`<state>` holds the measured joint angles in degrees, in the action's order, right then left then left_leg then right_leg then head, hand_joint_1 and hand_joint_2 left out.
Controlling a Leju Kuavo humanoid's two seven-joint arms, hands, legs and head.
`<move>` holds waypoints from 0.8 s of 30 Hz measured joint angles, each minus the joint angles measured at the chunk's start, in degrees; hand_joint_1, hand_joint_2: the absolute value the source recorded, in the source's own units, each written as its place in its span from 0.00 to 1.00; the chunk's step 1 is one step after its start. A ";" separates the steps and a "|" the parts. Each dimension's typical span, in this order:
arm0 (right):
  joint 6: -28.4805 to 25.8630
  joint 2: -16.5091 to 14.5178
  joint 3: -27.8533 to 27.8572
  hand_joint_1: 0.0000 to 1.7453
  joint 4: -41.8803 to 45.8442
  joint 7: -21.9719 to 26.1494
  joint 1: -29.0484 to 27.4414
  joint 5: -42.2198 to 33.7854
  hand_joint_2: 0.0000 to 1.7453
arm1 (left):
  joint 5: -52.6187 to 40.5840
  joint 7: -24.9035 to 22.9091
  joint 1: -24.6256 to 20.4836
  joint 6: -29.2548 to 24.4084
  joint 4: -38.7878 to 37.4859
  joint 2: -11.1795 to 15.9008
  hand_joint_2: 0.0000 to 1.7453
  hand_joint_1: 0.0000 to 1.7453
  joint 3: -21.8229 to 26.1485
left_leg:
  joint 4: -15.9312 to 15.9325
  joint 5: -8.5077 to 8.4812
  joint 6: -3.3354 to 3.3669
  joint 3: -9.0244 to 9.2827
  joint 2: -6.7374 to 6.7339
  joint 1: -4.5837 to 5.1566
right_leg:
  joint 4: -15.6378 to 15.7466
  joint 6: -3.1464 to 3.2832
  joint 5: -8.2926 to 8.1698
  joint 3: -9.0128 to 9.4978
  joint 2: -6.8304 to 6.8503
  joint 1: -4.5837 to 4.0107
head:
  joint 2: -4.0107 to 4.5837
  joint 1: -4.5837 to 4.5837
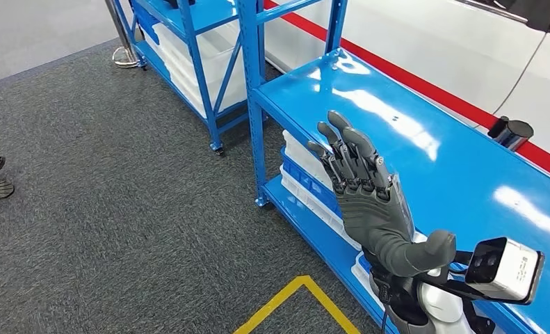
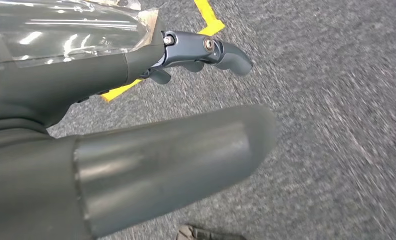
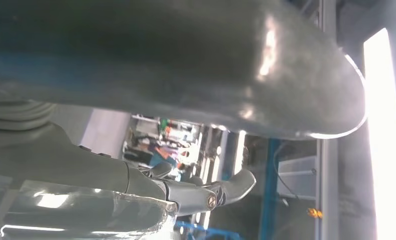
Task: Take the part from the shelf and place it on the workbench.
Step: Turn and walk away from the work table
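Fingers (image 1: 348,149) of my right hand (image 1: 369,202) are up and stretched long, lying side by side with the thumb (image 1: 432,250) swung wide, and nothing is in the grasp. The palm hovers over the front edge of the glossy top deck (image 1: 397,104) of the near blue rack (image 1: 254,104), turned towards my head camera. The white wrist camera (image 1: 505,268) sits just behind the thumb.

Down low, my left hand (image 2: 85,80) hangs over the grey carpet (image 2: 336,125). Its dark fingers (image 2: 211,50) are lightly bent, the thick thumb (image 2: 175,160) is held apart from them, and the hand is holding nothing. A corner of yellow floor tape (image 1: 293,299) sits on the carpet just in front of the rack's lower shelf.

Under the top deck, white bins (image 1: 303,156) are stacked along the front edge of the lower shelves. At the far edge of the deck stands a small dark cylinder (image 1: 512,131), right against the red stripe (image 1: 425,87) on the white wall. As for the part, I cannot tell which of these it is, or whether it lies inside a bin. A second blue rack (image 1: 188,42) stands beyond the near one, with more white bins on its shelves.
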<state>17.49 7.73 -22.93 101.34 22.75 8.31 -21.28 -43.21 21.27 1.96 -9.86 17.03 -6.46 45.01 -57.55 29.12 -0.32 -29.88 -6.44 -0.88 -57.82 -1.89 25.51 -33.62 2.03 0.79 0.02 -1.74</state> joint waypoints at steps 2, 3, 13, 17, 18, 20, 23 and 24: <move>0.00 -0.04 0.00 0.00 0.00 0.02 0.13 -0.09 0.00 | 0.00 0.01 -0.09 0.01 0.00 -0.08 0.00 0.00 0.00 | -3.46 2.37 -0.47 -1.45 2.72 -0.32 | 0.18 0.95 -0.17 0.18 -1.35 0.43 | 0.00 0.11; 0.00 -0.10 -0.01 0.00 -0.02 0.03 0.14 -0.13 0.00 | 0.00 0.01 -0.05 0.01 0.00 -0.08 0.00 0.00 0.03 | -7.09 4.26 -0.56 -3.26 4.61 -0.40 | 0.20 1.29 -0.20 0.17 -1.98 0.49 | 0.00 0.19; 0.02 -0.25 -0.07 0.00 -0.21 0.02 -0.01 -0.14 0.00 | 0.00 0.00 0.25 0.01 0.00 0.03 0.00 0.00 0.31 | -0.81 -1.20 0.67 -2.47 10.05 -0.12 | 0.02 0.85 -0.29 -0.02 -8.62 -0.36 | 0.00 0.21; 0.02 -0.06 -0.05 0.00 -0.20 0.02 0.01 -0.16 0.00 | 0.00 0.01 0.12 -0.01 0.01 0.02 0.00 0.00 0.38 | 0.13 -1.98 2.25 -1.63 7.43 -0.03 | -2.74 0.01 1.07 -2.17 -6.18 -0.16 | 0.00 0.05; 0.02 -0.02 -0.06 0.00 -0.20 0.03 0.03 -0.16 0.00 | 0.00 0.01 0.17 -0.02 0.02 0.02 0.00 0.00 0.40 | 0.27 -2.07 2.50 -1.59 6.69 -0.04 | -6.10 0.15 2.66 -3.79 -4.38 -0.14 | 0.00 -0.03; 0.02 0.05 -0.09 0.00 -0.22 0.03 -0.05 -0.19 0.00 | 0.00 0.01 0.28 -0.02 0.02 0.05 0.00 0.00 0.49 | 0.27 -2.01 2.68 -1.69 5.22 0.05 | -13.92 0.13 5.81 -7.77 -2.87 -0.03 | 0.00 -0.13; -0.10 0.19 -0.10 0.00 -0.23 0.03 -0.13 -0.26 0.00 | 0.00 0.00 0.28 -0.02 0.02 -0.02 0.00 0.00 0.60 | 0.25 -1.84 2.51 -1.65 3.09 0.06 | -14.15 -1.17 5.22 -7.73 -2.17 0.22 | 0.00 -0.14; -0.22 0.23 -0.11 0.00 -0.23 0.03 -0.10 -0.31 0.00 | 0.00 0.00 0.25 -0.01 0.02 -0.06 0.00 0.00 0.62 | 0.24 -1.71 2.32 -1.50 2.45 0.03 | -9.75 -1.70 3.65 -5.26 -1.25 0.25 | 0.00 -0.14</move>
<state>17.27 7.97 -23.04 101.11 22.78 8.21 -21.59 -43.21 21.27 2.21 -9.87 17.05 -6.52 45.63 -57.32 27.41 2.00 -31.38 -3.98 -0.85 -67.57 -3.60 29.16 -38.89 0.78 1.04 0.02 -1.88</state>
